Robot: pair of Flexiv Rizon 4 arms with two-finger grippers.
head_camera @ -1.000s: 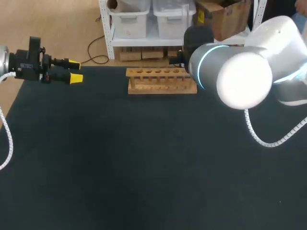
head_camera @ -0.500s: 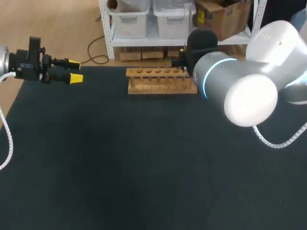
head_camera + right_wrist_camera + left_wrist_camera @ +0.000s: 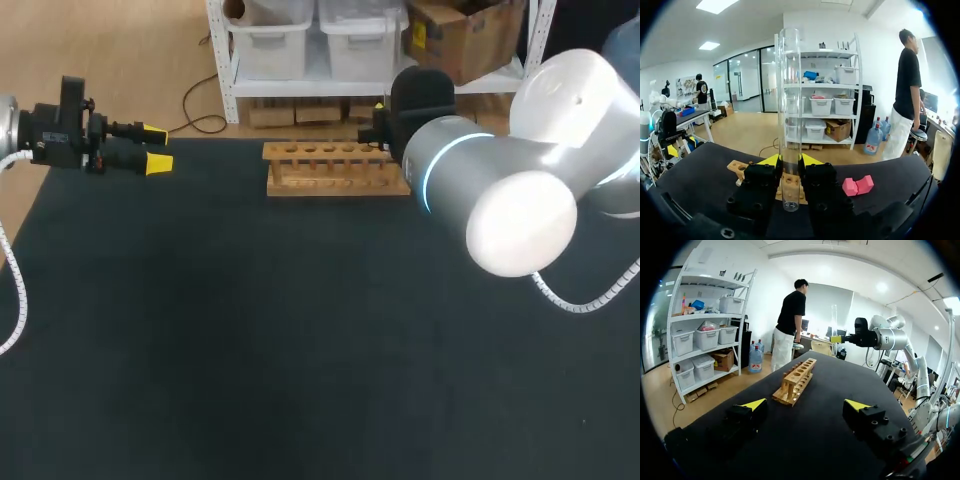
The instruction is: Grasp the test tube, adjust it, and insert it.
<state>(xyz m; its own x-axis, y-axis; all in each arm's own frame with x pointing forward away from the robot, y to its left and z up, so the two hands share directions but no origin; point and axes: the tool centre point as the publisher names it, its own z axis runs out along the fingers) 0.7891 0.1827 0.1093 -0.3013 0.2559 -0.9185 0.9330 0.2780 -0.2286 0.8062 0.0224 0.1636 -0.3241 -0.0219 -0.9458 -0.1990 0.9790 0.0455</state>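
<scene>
A clear test tube (image 3: 789, 115) stands upright between my right gripper's (image 3: 790, 161) yellow-tipped fingers, which are shut on its lower part. The wooden rack (image 3: 335, 167) with a row of holes sits at the table's far edge. The tube's bottom hangs just above the rack (image 3: 738, 167). From the left wrist view, the tube (image 3: 834, 320) and the right gripper (image 3: 838, 339) are above the rack's (image 3: 796, 380) far end. My left gripper (image 3: 153, 147) hovers open and empty at the table's far left, well away from the rack. In the head view, the tube's upper part shows faintly against the white bins.
A pink block (image 3: 857, 185) lies on the black table beside the rack, on the right gripper's side. The dark tabletop (image 3: 300, 330) stretches wide in front of the rack.
My right arm's elbow has swung to the right and its wrist has turned slightly over the rack's right end. The left arm has not moved.
</scene>
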